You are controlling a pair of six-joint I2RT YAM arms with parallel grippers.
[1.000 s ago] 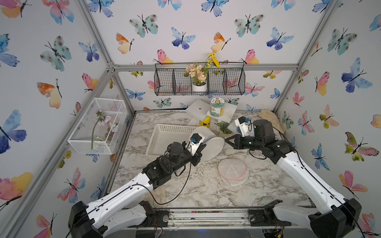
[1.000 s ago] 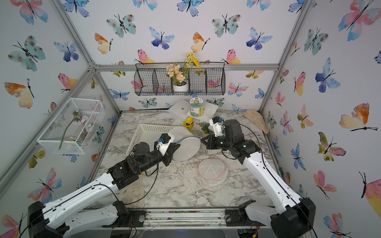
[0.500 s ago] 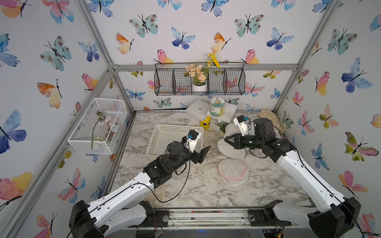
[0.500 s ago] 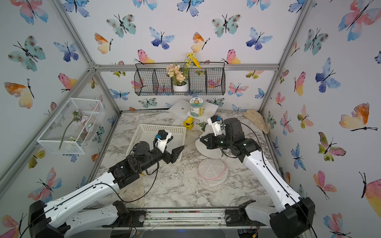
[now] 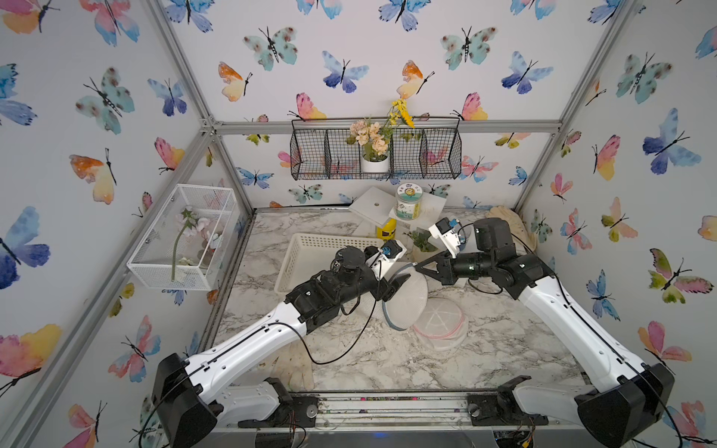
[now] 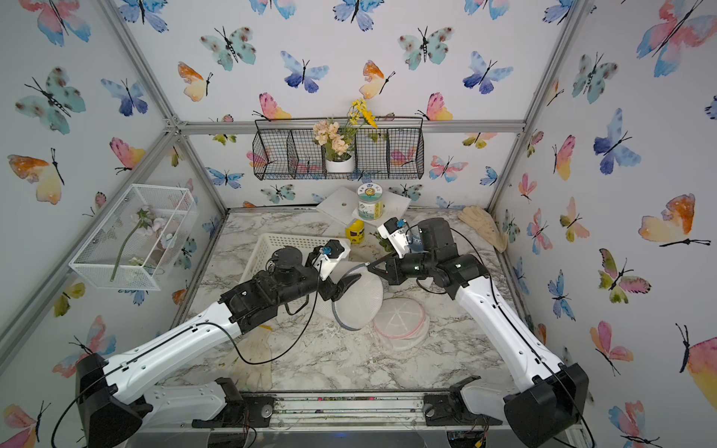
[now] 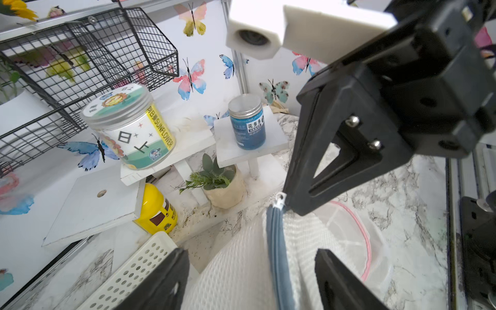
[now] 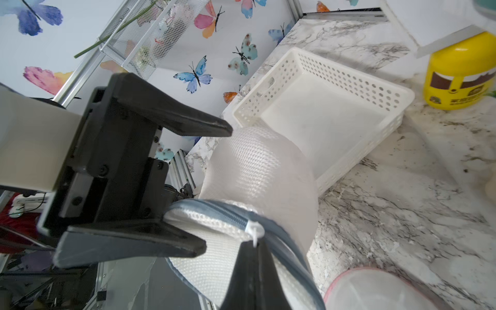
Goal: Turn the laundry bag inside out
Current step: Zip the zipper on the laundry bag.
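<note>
Marble tbl (image 5: 388, 360): white basket (image 5: 310, 252), yellow jar (image 5: 386, 229), pink-rim mesh disc (image 5: 440, 324), glove (image 6: 483, 227) in rear corner.

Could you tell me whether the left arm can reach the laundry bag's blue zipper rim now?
Probably yes: the open left end effector straddles the zipper rim with nothing between, while the right end effector pinches its far end.
</note>
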